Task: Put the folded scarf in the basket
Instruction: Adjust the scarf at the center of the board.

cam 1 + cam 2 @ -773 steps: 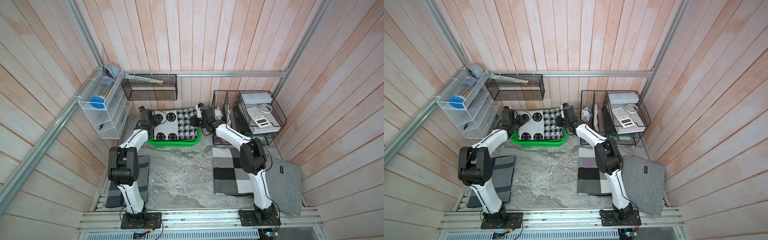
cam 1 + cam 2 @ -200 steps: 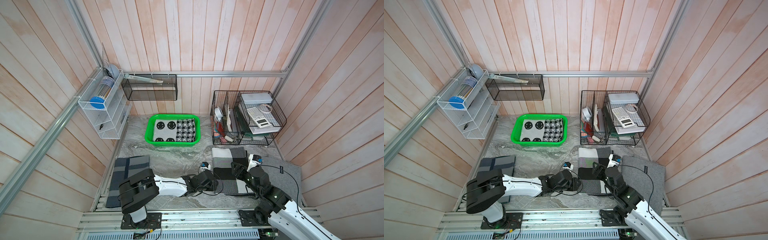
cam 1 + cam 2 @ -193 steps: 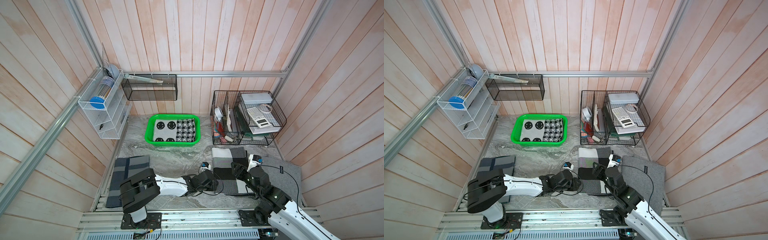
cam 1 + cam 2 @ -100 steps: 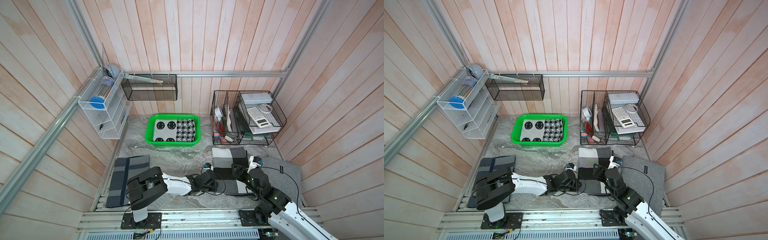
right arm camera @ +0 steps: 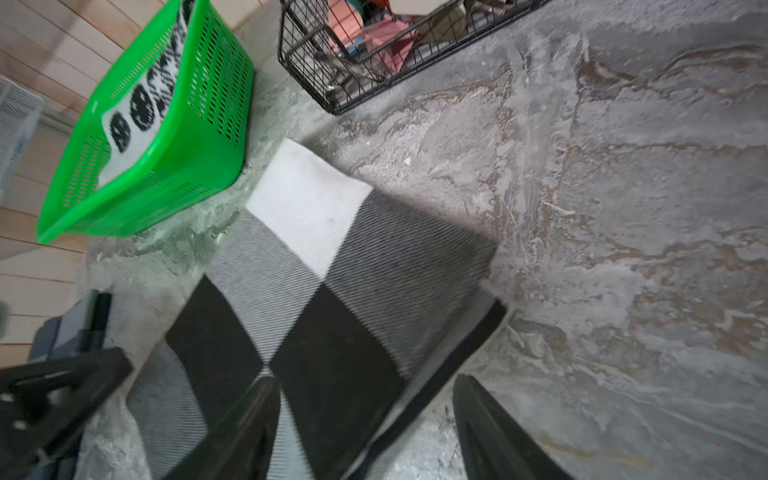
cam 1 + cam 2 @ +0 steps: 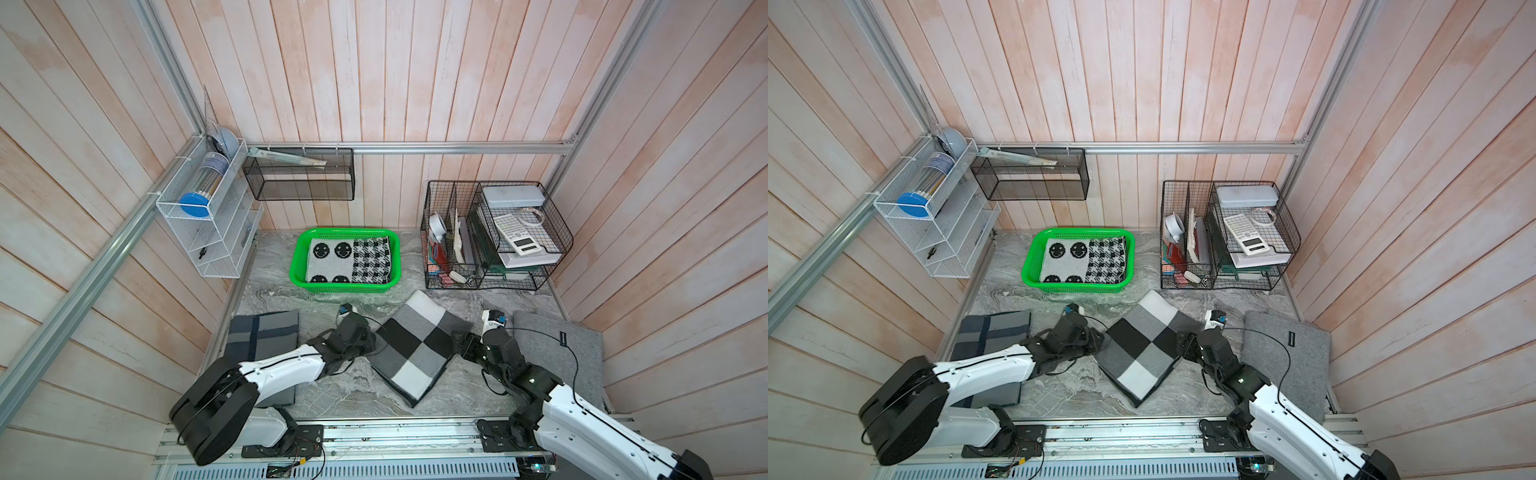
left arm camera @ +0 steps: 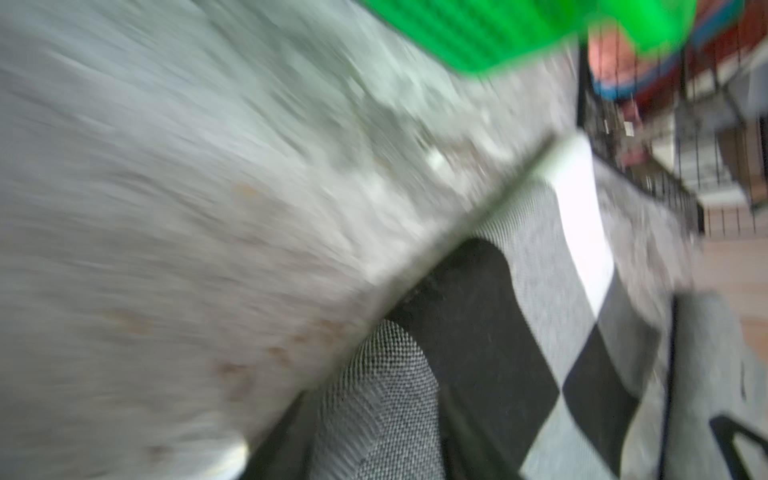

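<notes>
Grey marbled tabletop (image 6: 332, 395) within pink plank walls (image 6: 374, 83); right fingers (image 5: 249, 424) wide, left fingers (image 6: 367, 348) unclear

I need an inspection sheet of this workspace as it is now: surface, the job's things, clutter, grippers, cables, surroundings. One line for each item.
Surface: grey marbled tabletop, no spills seen.
Job's things: green basket at the back, smiley scarf lying in it; checked scarf folded on the tabletop, turned diagonally.
Clutter: dark plaid cloth, grey felt pad, black wire organiser.
Grippers: left gripper at the checked scarf's edge, state unclear; right gripper open, straddling the opposite edge.
Cables: black cable loops over the felt pad.
Surroundings: plank walls, white wire rack, black mesh shelf.
</notes>
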{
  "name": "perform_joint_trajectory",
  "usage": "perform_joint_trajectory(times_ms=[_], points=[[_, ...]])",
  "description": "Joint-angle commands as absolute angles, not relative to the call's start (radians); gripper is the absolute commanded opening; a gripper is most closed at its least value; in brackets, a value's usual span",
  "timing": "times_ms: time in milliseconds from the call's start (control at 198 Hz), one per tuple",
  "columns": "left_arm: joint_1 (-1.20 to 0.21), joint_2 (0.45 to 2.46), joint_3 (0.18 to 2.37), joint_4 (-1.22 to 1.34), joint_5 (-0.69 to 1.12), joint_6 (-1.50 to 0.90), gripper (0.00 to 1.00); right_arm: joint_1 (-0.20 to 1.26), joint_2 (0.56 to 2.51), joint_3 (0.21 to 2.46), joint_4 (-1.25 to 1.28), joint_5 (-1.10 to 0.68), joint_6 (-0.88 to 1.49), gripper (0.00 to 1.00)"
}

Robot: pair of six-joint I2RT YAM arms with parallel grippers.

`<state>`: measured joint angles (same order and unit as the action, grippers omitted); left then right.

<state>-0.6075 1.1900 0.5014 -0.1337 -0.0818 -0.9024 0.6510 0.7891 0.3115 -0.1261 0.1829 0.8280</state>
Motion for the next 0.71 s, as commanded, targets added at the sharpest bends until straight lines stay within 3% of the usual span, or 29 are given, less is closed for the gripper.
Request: perform_joint_trajectory(times_ms=[0,147,415,552,613,704], points=[[-0.574,1.03,0.47,-0.29,-0.149,-0.858,1.0,0.649,0.882,0.374,-0.046,0.16,0.756,0.72],[-0.572,0.922,0.45,-0.326,-0.124,-0.926,1.0,0.623,1.021,0.423,0.042,0.106,0.703,0.72],[-0.596,0.914,0.405,-0.381,-0.077,-1.102,0.99,0.57,1.309,0.552,0.121,0.021,0.65,0.72],[-0.604,0.927,0.382,-0.391,-0.107,-1.133,0.96,0.569,1.457,0.674,0.024,-0.043,0.57,0.62],[-0.607,0.931,0.375,-0.375,-0.112,-1.137,0.91,0.572,1.522,0.713,-0.015,-0.069,0.558,0.54],[-0.609,0.946,0.364,-0.339,-0.118,-1.142,0.85,0.585,1.58,0.721,-0.021,-0.072,0.566,0.51]])
